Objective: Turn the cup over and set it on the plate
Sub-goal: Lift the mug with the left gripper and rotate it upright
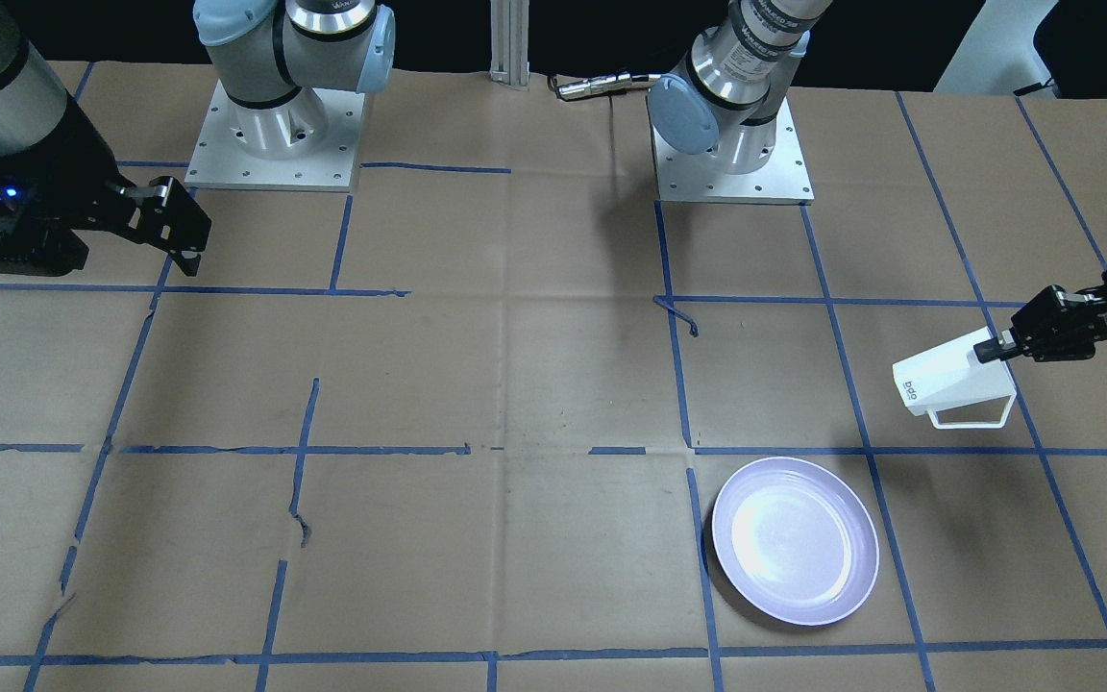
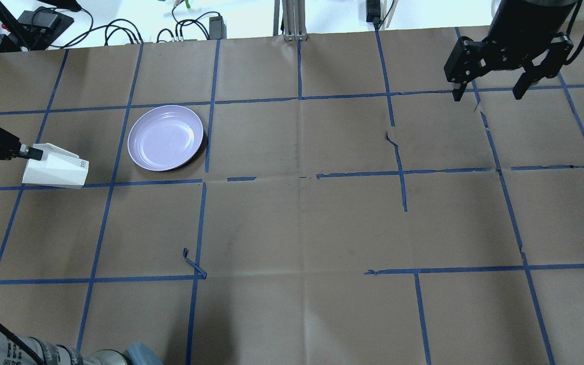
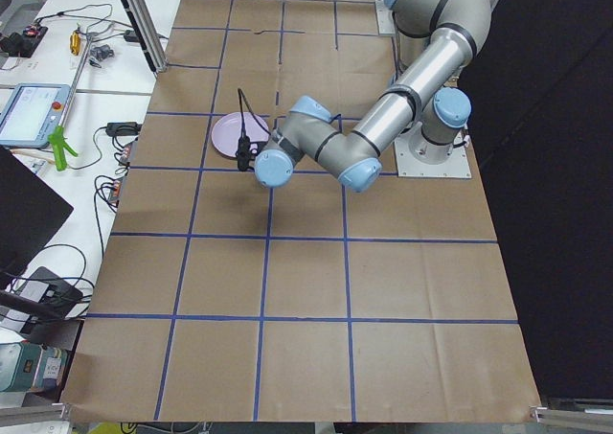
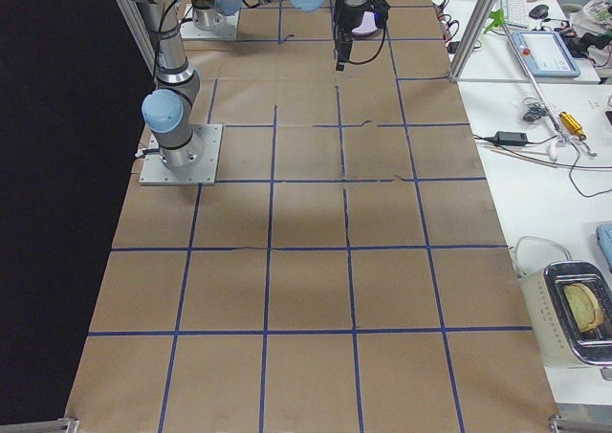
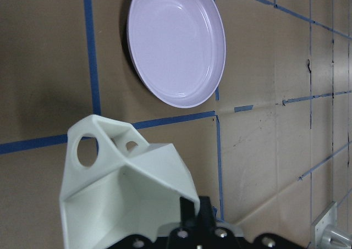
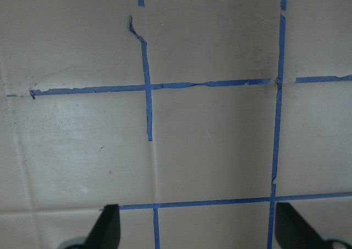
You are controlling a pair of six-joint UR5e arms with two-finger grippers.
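Closest to the left wrist camera, the cup (image 5: pixel 121 194) is tipped on its side, its wall pinched at the rim by the left gripper (image 1: pixel 991 348). It seems lifted off the paper-covered table (image 2: pixel 297 228), though that is hard to judge. Seen from overhead, the plate (image 2: pixel 165 137) sits between 2 and 3 o'clock of the cup, near but apart. Right gripper (image 2: pixel 487 95) hovers at the table's 2 o'clock, fingers spread wide.
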